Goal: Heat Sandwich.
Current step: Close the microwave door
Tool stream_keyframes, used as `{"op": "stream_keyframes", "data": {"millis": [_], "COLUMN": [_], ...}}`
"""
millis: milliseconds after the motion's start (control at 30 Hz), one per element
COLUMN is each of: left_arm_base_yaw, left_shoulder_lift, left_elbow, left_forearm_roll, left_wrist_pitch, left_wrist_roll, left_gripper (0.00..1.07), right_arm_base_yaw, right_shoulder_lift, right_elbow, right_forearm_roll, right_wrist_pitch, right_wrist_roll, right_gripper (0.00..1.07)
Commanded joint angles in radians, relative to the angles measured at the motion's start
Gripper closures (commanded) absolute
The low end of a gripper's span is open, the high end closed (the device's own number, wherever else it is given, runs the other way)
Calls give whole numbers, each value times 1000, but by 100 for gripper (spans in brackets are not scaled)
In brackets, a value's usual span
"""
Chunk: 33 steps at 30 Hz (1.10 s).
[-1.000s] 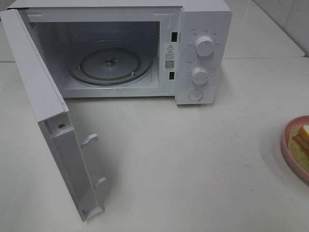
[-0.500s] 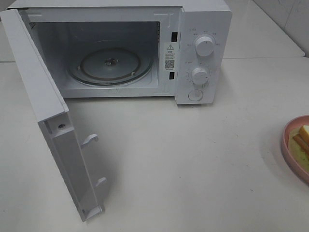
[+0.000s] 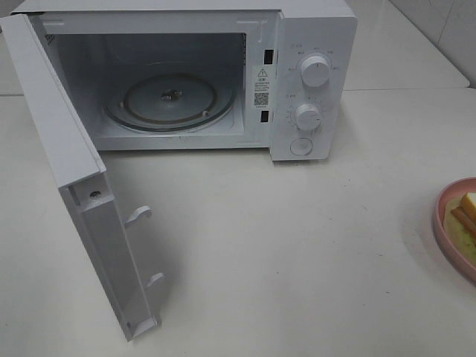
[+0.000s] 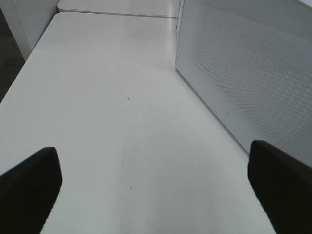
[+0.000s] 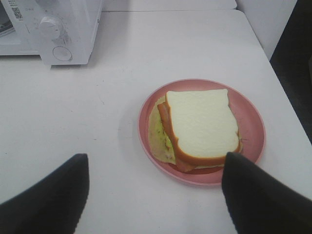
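Comparing frames | sandwich (image 5: 202, 126), microwave (image 3: 223, 74) unmoved | door stays open

Microwave (image 3: 312, 82) front frame — a white sticker (image 3: 261, 87) bearing a warning triangle and QR code; its print, and the small markings round both dials, are illegible.

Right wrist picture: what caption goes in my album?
Open hand above a sandwich on its pink plate, microwave waiting nearby.
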Motion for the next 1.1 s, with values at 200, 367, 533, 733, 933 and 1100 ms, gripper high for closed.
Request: {"op": "stream_keyframes", "data": {"millis": [200,367,533,733,933,1100], "left_arm_base_yaw": [1,1,1,1,1,1], "left_shoulder_lift": [-20,-20,-20,-20,-20,-20], "left_elbow": [3,3,3,3,3,3], "left_forearm_roll": [0,0,0,0,-6,-14], "left_wrist_pitch": [-12,-12,-12,-12,-12,-12], "left_wrist_roll": [0,0,0,0,0,0], "left_gripper": [8,8,8,8,8,8], "right_arm_base_yaw": [-7,-7,-7,-7,-7,-7], "right_shoulder_lift": [-33,-33,-33,-33,-33,-33], "right_elbow": [3,3,3,3,3,3], "right_forearm_roll": [-6,-7,-7,-4,-4,-4], "right_wrist_pitch": [-7,-7,-7,-7,-7,-7], "right_wrist_roll": [-9,-4,-5,-5,-5,-5], "right_gripper": [31,31,31,31,31,31]}}
